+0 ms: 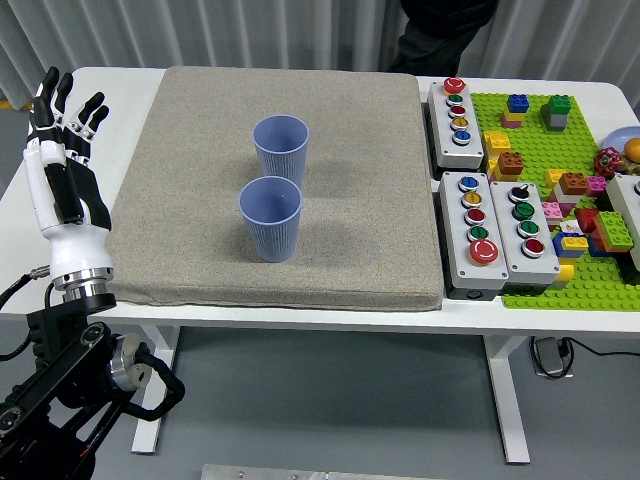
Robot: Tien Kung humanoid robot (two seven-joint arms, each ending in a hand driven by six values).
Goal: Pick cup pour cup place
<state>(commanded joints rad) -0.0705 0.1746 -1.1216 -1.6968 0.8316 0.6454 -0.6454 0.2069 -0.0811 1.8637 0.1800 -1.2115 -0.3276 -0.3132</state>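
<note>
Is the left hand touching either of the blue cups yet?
Apart. The head view shows the left hand open at the mat's left edge, with bare mat between it and both the near cup and the far cup.

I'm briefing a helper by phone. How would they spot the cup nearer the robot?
Find the grey mat covering most of the white table. Two blue ribbed cups stand mid-mat, one behind the other. Take the near cup, closer to the table's front edge than the far cup.

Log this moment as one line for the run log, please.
stage: before pick | left hand: open, raised at mat's left edge | near cup, far cup: upright on mat, untouched | right hand: not in view
</note>
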